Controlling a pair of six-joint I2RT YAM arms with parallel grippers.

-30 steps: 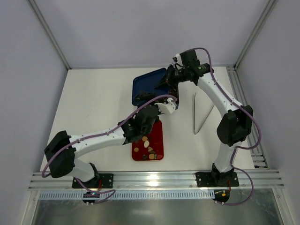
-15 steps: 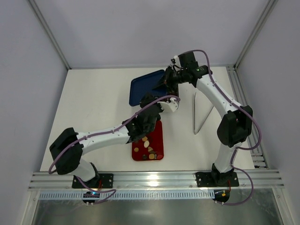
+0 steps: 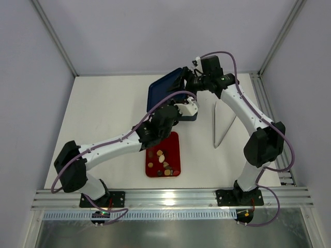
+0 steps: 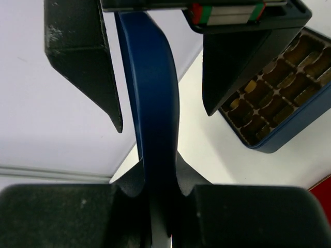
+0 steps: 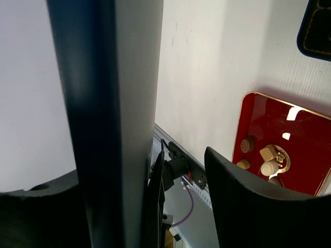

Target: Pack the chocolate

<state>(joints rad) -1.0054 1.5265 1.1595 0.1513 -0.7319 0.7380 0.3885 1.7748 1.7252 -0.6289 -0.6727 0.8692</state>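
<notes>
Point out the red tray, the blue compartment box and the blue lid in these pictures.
red tray (image 3: 174,141), top external view, bare far-right corner of its floor.
blue box (image 4: 274,135), left wrist view, its outer side wall.
blue lid (image 3: 163,90), top external view, middle of its tilted face.

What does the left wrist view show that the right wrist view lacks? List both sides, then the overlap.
Only left wrist: the dark blue square box with grid compartments. Only right wrist: the small rounded chocolate pieces on the flat red tray. Both: the dark blue lid, edge-on between the fingers, and the red tray, just a corner in the left wrist view.
</notes>
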